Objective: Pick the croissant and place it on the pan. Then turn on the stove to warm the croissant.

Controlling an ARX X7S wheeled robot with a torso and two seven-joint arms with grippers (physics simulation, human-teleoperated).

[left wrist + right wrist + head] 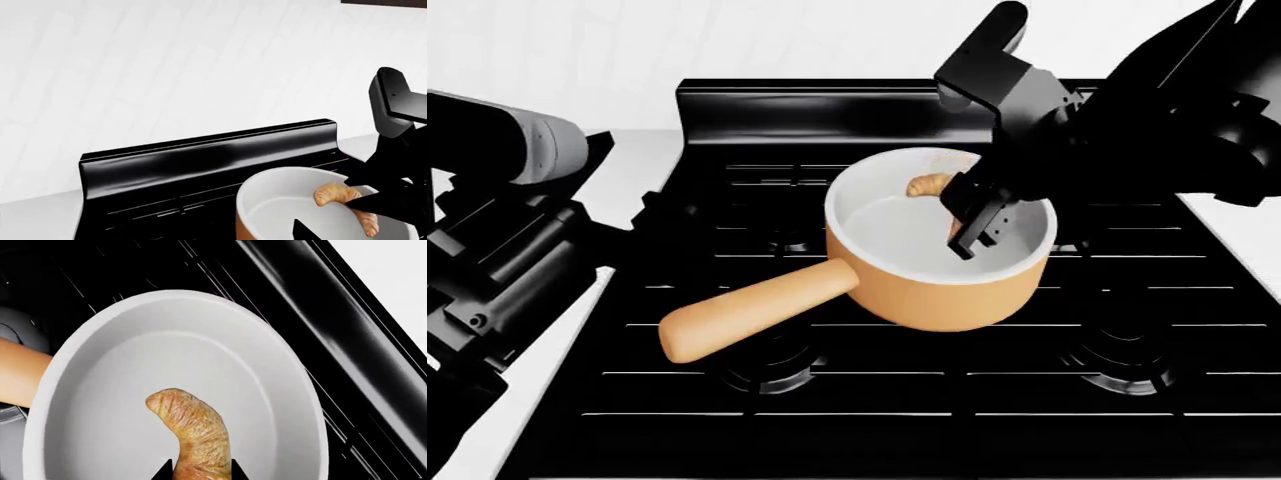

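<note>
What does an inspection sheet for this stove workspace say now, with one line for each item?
Surface: glossy black gas stove with grid grates; light countertop on both sides.
Job's things: orange-tan saucepan, white inside, on the grates; golden-brown ridged croissant over its interior.
Clutter: nothing seen.
Grippers: right gripper shut on the croissant inside the saucepan rim; left gripper empty, over the stove's left edge.
Cables: nothing seen.
Surroundings: white wall behind the stove's black backguard.

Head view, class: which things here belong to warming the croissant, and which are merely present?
Belong:
croissant
pan
stove
right gripper, holding the croissant

Merely present:
left arm
white wall
counter
</note>
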